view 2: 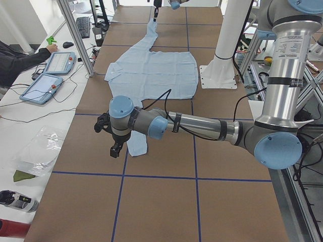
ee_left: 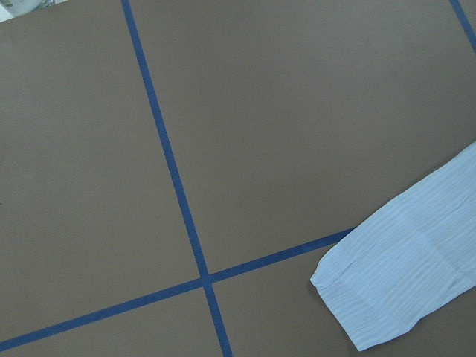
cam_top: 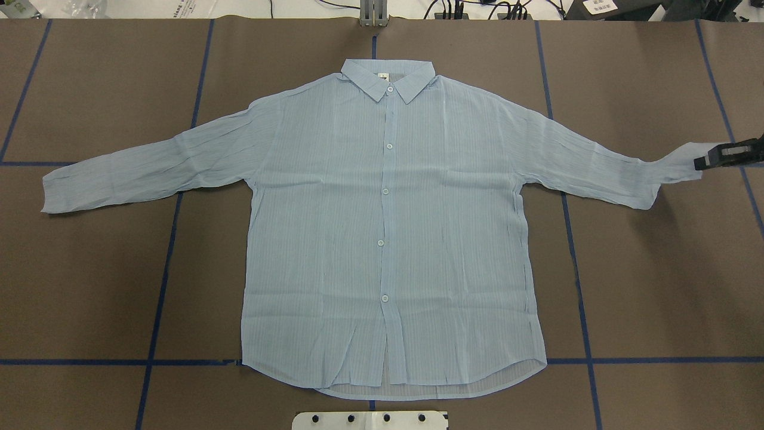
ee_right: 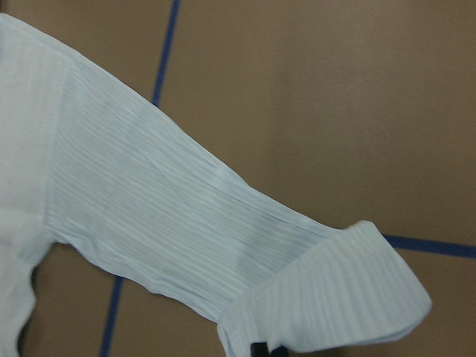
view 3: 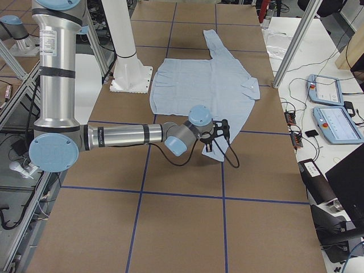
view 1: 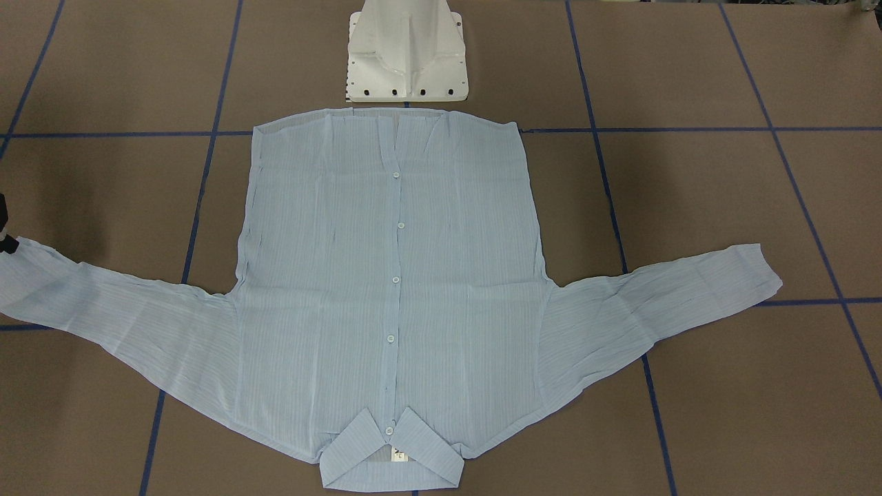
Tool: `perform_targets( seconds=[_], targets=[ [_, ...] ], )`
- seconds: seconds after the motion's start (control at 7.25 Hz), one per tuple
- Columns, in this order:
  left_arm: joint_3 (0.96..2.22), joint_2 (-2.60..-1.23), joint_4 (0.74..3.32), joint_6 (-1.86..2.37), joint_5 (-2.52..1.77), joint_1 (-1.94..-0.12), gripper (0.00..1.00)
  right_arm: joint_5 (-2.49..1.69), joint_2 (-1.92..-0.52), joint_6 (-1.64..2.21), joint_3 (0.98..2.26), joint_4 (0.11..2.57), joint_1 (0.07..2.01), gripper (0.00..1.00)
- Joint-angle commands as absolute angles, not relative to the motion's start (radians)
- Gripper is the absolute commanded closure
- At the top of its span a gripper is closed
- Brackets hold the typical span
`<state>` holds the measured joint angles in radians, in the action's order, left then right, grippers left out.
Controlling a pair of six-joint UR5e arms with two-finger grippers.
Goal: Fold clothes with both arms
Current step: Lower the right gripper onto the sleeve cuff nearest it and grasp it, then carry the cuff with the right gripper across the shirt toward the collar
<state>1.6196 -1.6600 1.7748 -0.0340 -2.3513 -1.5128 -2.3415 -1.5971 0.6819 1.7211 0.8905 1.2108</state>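
Observation:
The light blue striped shirt lies flat and buttoned on the brown table, collar on the far side from the base, both sleeves spread outward. My right gripper is shut on the cuff of one sleeve at the table's right and holds it slightly raised; it also shows at the view's edge and from the side. That sleeve fills most of the right wrist view. My left gripper hovers just past the other cuff; I cannot tell whether it is open or shut.
The white pedestal base stands right behind the shirt's hem. Blue tape lines cross the table. A person's arm and tablets are at a side bench, with more tablets and aluminium posts on the other side.

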Motion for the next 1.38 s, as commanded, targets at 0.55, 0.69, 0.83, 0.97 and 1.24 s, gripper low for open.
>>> perform_targets(
  seconds=[0.55, 0.69, 0.83, 0.97, 1.24],
  targets=[
    [1.598, -1.658, 1.775, -0.038, -2.345, -1.513, 0.0, -2.284, -0.807, 0.689, 1.546, 1.42, 0.964, 1.0],
    [1.588, -1.663, 1.775, -0.038, -2.344, -1.513, 0.0, -2.239, -0.716, 0.715, 1.458, 1.413, 0.925, 1.0],
    [1.571, -1.669, 1.781, -0.038, -2.344, -1.513, 0.0, -2.161, -0.659, 0.73, 1.419, 1.411, 0.884, 1.0],
    [1.542, -1.672, 1.813, -0.037, -2.345, -1.513, 0.0, -2.101, -0.622, 0.77, 1.386, 1.398, 0.835, 1.0],
    [1.494, -1.677, 1.858, -0.031, -2.345, -1.511, 0.0, -2.047, -0.594, 0.784, 1.332, 1.336, 0.781, 1.0]
  ],
)
